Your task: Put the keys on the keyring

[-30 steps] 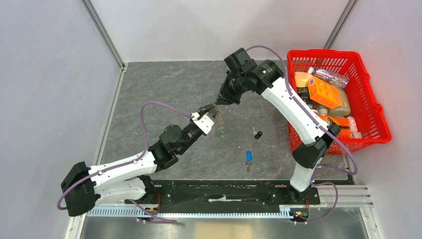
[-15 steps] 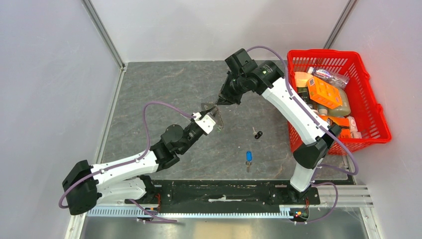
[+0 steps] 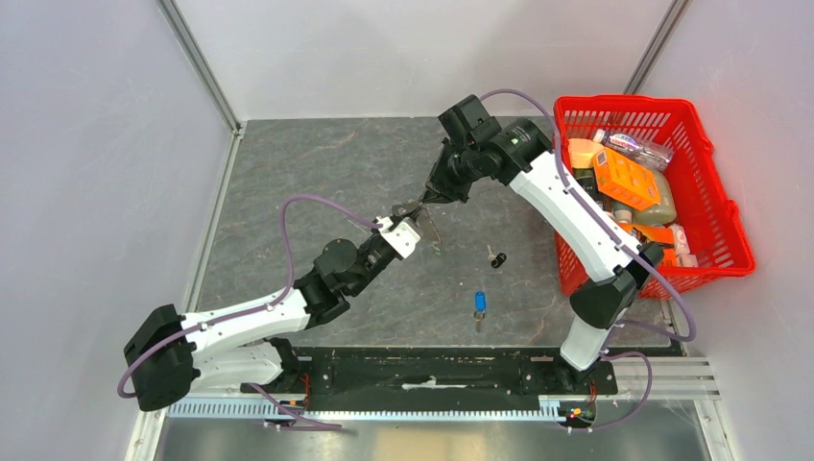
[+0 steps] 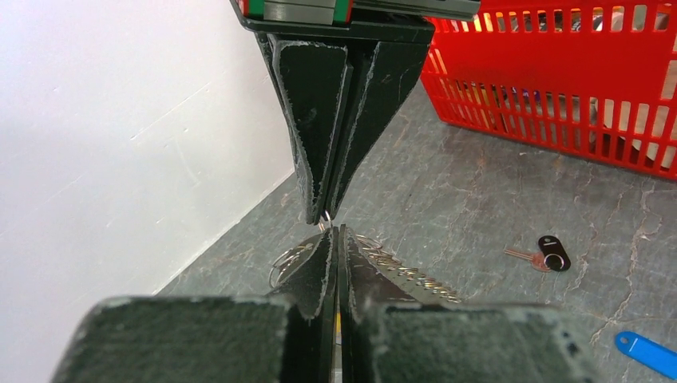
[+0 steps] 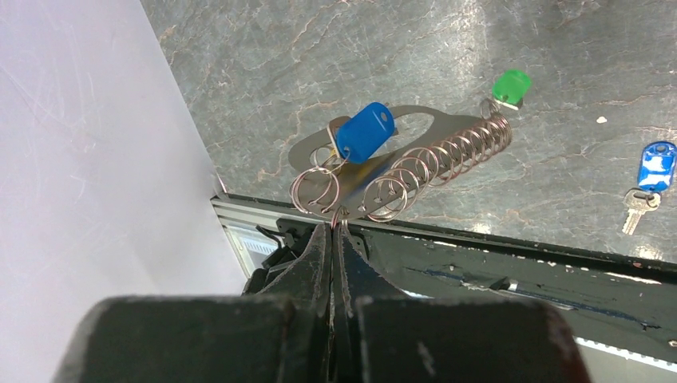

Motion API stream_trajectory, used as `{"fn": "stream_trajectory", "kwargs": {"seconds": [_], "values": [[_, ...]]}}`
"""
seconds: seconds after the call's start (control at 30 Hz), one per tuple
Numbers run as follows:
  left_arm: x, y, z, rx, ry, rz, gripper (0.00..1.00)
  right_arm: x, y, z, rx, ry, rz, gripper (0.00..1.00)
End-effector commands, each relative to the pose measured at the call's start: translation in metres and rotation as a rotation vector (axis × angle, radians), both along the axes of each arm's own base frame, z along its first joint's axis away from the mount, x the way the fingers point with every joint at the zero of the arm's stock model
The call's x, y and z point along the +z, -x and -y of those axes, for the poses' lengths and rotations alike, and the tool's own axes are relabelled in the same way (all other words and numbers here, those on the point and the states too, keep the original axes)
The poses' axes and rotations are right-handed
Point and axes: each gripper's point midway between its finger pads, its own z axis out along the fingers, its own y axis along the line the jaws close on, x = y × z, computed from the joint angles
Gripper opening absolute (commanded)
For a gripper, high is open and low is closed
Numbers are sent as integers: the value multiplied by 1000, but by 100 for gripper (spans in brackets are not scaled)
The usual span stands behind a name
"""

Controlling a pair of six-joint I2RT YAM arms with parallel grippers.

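The keyring point(image 5: 403, 132) hangs in the air above the table. It is a flat silver loop with wire rings, a coiled chain point(image 5: 447, 155) and a green tag point(image 5: 511, 84). A blue-capped key point(image 5: 365, 132) hangs on its rings. My right gripper point(image 5: 334, 227) is shut on a ring at the top. My left gripper point(image 4: 336, 231) is shut too, tip to tip with the right fingers point(image 4: 315, 120), and a thin yellow strip, apparently the yellow key, shows between its pads. A black key point(image 3: 496, 257) and another blue key point(image 3: 479, 305) lie on the table.
A red basket point(image 3: 715, 206) full of packets stands at the table's right edge, beside the right arm. White walls close in the left and the back. The black base rail point(image 3: 432, 370) runs along the near edge.
My left gripper has closed from part open to shut and moved slightly toward the right fingertips. The right gripper holds the keyring almost where it was.
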Motion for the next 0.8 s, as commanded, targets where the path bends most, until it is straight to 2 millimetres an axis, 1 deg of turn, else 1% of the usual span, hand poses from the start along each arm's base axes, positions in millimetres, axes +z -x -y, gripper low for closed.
{"fn": "stream_trajectory", "kwargs": {"seconds": [0.0,0.23,0.37,0.57,0.77], "values": [[48,4,5,-30,104,97,2,24,17,-6,51,-85,27,0],[50,7,0,-26,109,92,2,32,17,-4,51,-94,51,0],[53,9,-8,-13,120,99,2,37,17,-2,48,-93,65,0],[62,15,-19,-10,138,112,2,37,18,-1,53,-90,68,0],[67,18,-22,-14,144,115,2,38,18,-1,51,-93,69,0]]}}
